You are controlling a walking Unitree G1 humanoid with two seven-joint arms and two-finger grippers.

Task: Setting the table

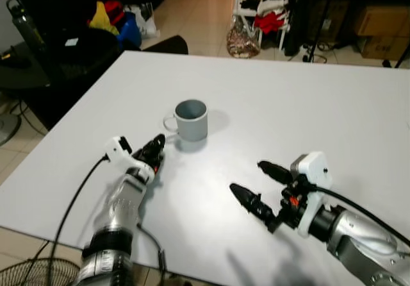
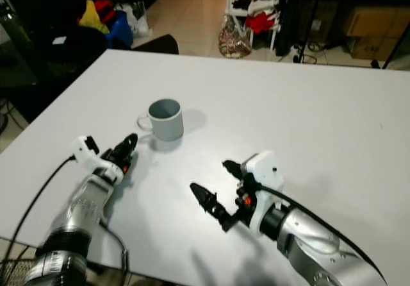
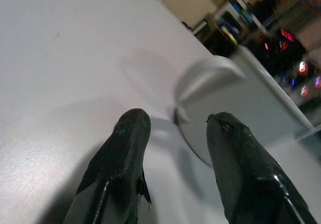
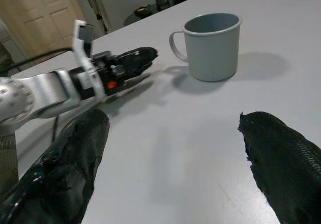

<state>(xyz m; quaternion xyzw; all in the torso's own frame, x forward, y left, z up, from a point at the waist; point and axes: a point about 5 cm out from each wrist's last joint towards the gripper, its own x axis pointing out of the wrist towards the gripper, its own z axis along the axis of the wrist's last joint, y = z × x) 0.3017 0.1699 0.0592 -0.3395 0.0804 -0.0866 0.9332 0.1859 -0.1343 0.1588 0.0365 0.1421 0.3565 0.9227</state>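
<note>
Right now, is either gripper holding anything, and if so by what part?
Nothing is held. The left gripper sits open just short of the grey mug's handle, not touching it. The right gripper is open above the white table.

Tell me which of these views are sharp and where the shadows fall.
Left eye view: sharp; the grey enamel mug on the white table casts a soft shadow to its right. Left wrist view: mug blurred, close behind the left gripper. Right wrist view: mug clear, near fingers soft.
</note>
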